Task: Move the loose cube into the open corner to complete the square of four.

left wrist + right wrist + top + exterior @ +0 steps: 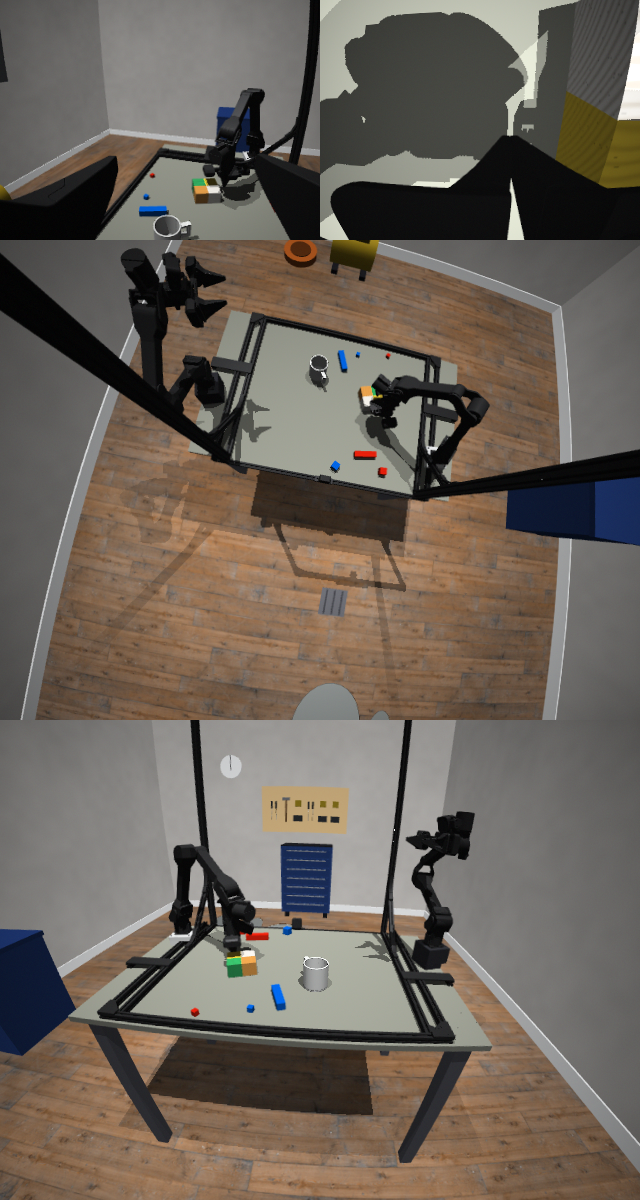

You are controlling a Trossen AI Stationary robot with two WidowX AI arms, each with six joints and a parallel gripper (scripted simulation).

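Four cubes stand together as a two-by-two block: orange (366, 390) (249, 967) (201, 195), white (366, 401) (248, 954) (214, 195) (600, 45), green (234, 969) (198, 182) and yellow (234, 955) (585, 140). In the right wrist view the white and yellow side faces look in line. Small gaps at the other joints cannot be told. My right gripper (375, 410) (233, 950) (223, 186) (508, 143) is shut and empty, tips low beside the white and yellow side; contact cannot be told. My left gripper (225, 290) (408, 839) (186, 162) is open, high off the table.
A mug (318, 364) (315, 974) (167, 228) and a blue bar (342, 360) (278, 996) (153, 211) stand near the block. A red bar (364, 454) (257, 936) and several small red and blue cubes lie around. A black frame (268, 1025) edges the table.
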